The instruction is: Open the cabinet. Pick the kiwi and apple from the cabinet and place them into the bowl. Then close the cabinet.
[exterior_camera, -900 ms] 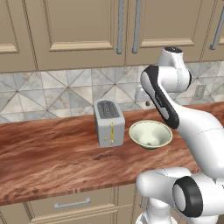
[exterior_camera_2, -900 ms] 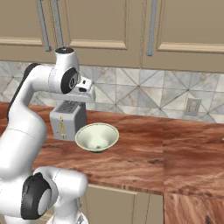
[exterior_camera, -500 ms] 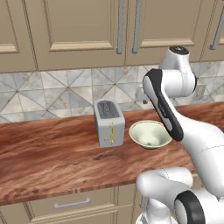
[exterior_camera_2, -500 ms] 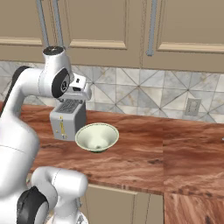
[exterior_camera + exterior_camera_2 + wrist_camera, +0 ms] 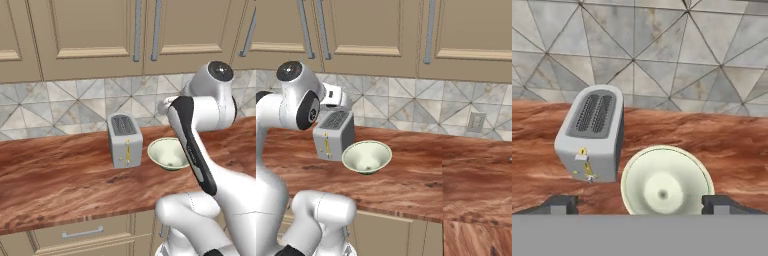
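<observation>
The cabinet (image 5: 85, 30) (image 5: 371, 25) hangs above the counter with both doors shut, its silver bar handles (image 5: 146, 30) meeting at the middle. The kiwi and the apple are hidden. The pale cream-green bowl (image 5: 168, 152) (image 5: 367, 156) (image 5: 667, 182) stands on the wooden counter right of the toaster, and its inside looks bare. My gripper (image 5: 641, 205) hovers above the bowl's near side, looking down on it, open, with nothing between the widely spaced fingertips (image 5: 559, 204). The white hand (image 5: 167, 106) (image 5: 333, 95) sits above and to the right of the toaster.
A silver toaster (image 5: 125, 140) (image 5: 333, 134) (image 5: 592, 132) stands just left of the bowl. The tiled backsplash (image 5: 662, 55) rises behind both. A wall outlet (image 5: 476, 121) sits to the right. A drawer front (image 5: 82, 232) lies below the counter's edge.
The arm's upper joint has swung outward, away from the toaster, and the hand has drawn back a little. Bowl, toaster and cabinet doors have not moved.
</observation>
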Motion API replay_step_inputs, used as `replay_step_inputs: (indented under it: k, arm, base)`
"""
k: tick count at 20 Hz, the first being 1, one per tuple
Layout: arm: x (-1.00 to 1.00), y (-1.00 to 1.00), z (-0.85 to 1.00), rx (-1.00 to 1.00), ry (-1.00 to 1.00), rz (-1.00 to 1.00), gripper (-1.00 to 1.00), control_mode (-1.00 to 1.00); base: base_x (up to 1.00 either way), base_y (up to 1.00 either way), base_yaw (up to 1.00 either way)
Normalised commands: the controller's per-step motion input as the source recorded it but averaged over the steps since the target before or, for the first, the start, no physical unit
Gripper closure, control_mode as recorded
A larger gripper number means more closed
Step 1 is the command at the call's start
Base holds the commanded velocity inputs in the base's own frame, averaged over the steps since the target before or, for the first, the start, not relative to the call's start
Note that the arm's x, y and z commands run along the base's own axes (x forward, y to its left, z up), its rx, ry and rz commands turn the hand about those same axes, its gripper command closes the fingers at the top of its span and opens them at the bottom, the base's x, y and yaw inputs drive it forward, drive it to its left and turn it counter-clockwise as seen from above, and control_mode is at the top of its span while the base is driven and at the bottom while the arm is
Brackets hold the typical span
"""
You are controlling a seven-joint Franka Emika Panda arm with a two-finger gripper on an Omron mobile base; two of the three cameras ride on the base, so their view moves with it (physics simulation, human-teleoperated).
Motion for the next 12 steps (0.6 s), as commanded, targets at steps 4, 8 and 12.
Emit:
replay_step_inputs:
  k: [4, 8, 12]
  arm:
    - [-0.15, 0.06, 0.45, -0.02, -0.29, 0.0, -1.0, -1.0]
    - [-0.05, 0.13, 0.62, -0.05, -0.28, 0.0, -1.0, -1.0]
    - [-0.04, 0.08, 0.59, -0.06, -0.28, 0.0, -1.0, -1.0]
  base:
    - [0.0, 0.0, 0.0]
    - [0.0, 0.0, 0.0]
    - [0.0, 0.0, 0.0]
